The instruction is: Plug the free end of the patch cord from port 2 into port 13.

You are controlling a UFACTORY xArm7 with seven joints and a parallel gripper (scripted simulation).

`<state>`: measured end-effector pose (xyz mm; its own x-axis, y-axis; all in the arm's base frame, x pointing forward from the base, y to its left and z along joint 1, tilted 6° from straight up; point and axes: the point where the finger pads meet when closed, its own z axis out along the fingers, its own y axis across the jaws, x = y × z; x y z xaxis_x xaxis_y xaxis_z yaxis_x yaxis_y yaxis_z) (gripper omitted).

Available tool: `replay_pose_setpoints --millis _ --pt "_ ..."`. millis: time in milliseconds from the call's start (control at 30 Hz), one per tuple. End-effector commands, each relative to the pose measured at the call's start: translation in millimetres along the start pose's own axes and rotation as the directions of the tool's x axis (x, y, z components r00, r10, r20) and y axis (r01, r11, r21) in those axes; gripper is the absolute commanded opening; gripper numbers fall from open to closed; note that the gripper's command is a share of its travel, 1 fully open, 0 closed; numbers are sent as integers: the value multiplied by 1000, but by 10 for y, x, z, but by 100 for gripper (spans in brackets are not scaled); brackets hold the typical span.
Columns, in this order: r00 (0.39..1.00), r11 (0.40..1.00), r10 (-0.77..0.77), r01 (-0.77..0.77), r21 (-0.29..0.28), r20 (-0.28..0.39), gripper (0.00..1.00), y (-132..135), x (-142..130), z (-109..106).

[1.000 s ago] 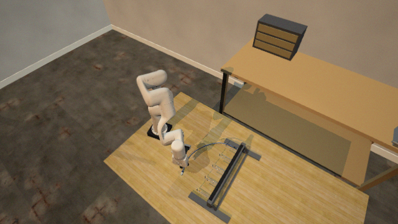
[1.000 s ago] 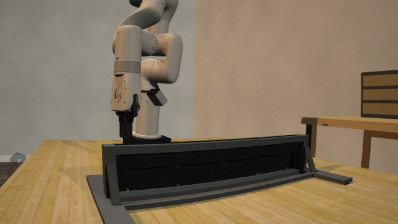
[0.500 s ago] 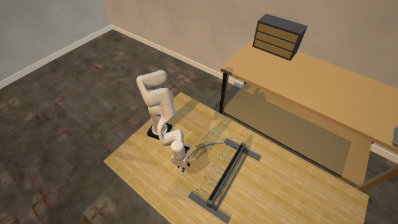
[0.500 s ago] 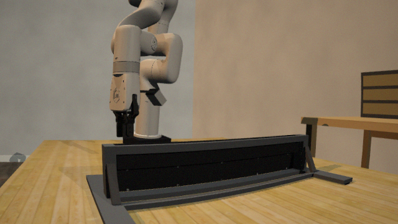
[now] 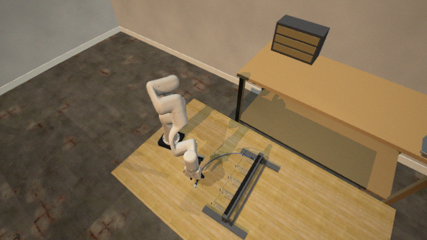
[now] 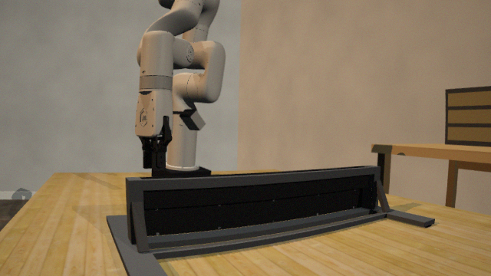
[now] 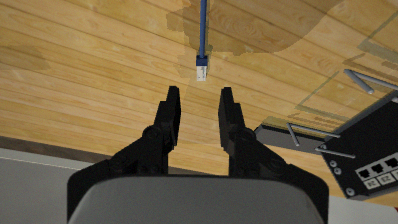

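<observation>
The blue patch cord [image 5: 220, 155] arcs from the far end of the dark rack [image 5: 243, 187] down to the table. Its free end, a pale plug [image 7: 201, 73] on a blue boot, lies flat on the wooden table in the wrist view, just ahead of my fingertips. My gripper [image 7: 199, 99] hangs above the table and is open, with a clear gap and nothing between the fingers. In the top view my gripper [image 5: 195, 183] is on the port side of the rack, some way from it. In the exterior view my gripper [image 6: 153, 161] shows behind the rack [image 6: 253, 207], whose back faces that camera.
A corner of the rack with numbered ports [image 7: 377, 175] and its grey foot [image 7: 285, 137] shows at the right of the wrist view. The table's near edge runs close below my gripper there. A bigger desk [image 5: 333, 90] with a drawer box [image 5: 300, 38] stands beyond.
</observation>
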<state>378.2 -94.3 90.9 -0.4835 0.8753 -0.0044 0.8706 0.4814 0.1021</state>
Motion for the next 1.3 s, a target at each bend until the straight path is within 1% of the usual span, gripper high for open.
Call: replay_pose_setpoints --millis 0,767,1267 --pt "1000 1000 0 0 -2 3 38 9 -11 -12" --pt "1000 1000 0 0 -2 3 38 9 -11 -3" --pt "1000 1000 0 0 -2 3 38 10 -11 128"
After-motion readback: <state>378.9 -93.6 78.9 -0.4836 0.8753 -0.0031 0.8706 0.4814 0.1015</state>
